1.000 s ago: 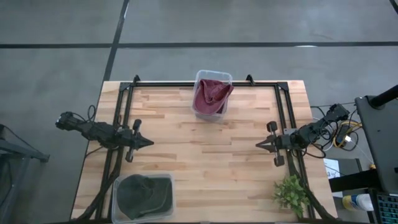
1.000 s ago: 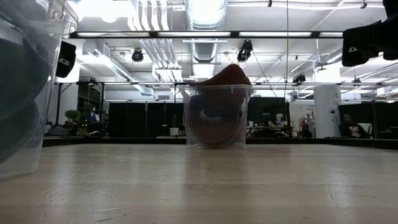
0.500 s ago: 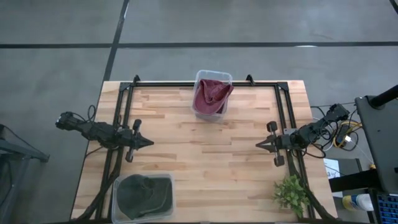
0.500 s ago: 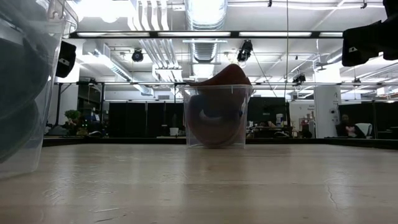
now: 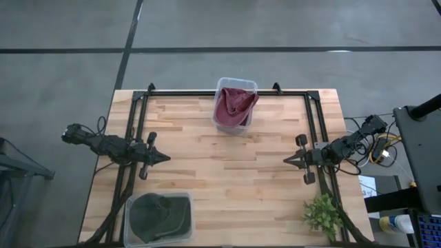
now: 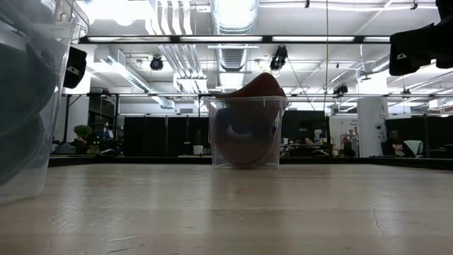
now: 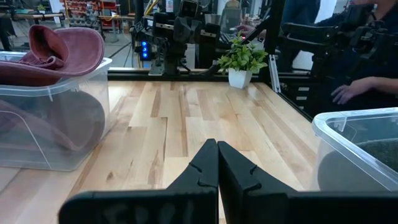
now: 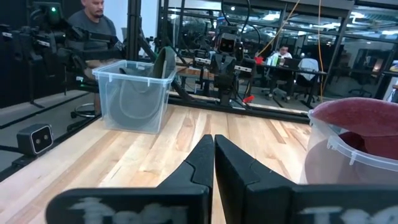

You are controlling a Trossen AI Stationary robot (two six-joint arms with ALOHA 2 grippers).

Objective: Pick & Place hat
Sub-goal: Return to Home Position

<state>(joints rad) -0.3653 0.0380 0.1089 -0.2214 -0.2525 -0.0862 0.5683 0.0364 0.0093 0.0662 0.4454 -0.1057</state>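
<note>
- Red cap (image 5: 234, 103) is found in the top transparent bin (image 5: 222, 125), at the middle of one long edge of the table (image 5: 227, 186). It is bunched up and its crown pokes above the rim, the bin being judged narrow for it.
- Black cap (image 5: 160, 215) is contained in the bottom transparent bin (image 5: 189, 198), by the opposite edge on the left arm's side, and is partly above the rim.
- Left gripper (image 5: 167, 158) is held over the table's left side, its fingers pressed together on nothing, as the left wrist view confirms.
- Right gripper (image 5: 286, 160) is mirrored over the right side, likewise pinched together and empty.
- Both are pointed inward and kept well apart from the 2 bins, which is judged to be a rest pose that leaves the table free.
- With 2 caps binned, the sorting is judged complete, and nothing is left to be carried.
- Potted plant (image 5: 322, 213) is set by the right arm and is taken as no part of the job.
</note>
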